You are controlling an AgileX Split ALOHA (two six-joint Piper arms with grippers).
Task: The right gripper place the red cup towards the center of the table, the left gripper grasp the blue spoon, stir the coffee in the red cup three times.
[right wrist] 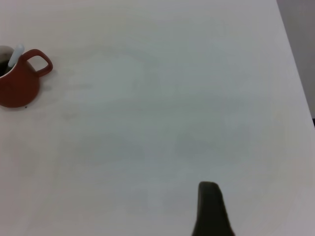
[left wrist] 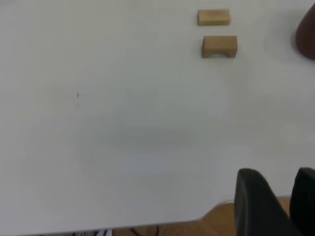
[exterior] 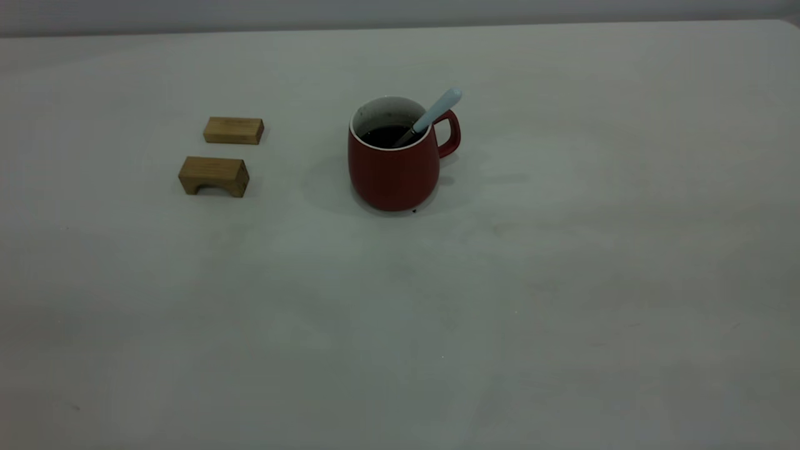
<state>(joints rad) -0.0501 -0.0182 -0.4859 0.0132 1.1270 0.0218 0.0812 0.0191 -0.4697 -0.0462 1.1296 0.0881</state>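
The red cup point(exterior: 394, 169) stands upright near the middle of the table point(exterior: 562, 281), its handle turned to the right. Dark coffee point(exterior: 382, 135) fills it part way. The blue spoon point(exterior: 435, 112) rests inside, its pale handle leaning over the rim above the cup's handle. No arm appears in the exterior view. In the left wrist view my left gripper point(left wrist: 278, 179) is open and empty over the table's near edge, far from the cup point(left wrist: 307, 34). My right gripper point(right wrist: 210, 206) shows only as one black tip, well away from the cup point(right wrist: 18, 83) and spoon point(right wrist: 15, 55).
Two tan wooden blocks lie left of the cup: a flat one point(exterior: 233, 130) and an arched one point(exterior: 214, 175). Both blocks also show in the left wrist view, flat point(left wrist: 213, 17) and arched point(left wrist: 219, 46). The table's edge point(right wrist: 295, 98) runs close to the left gripper.
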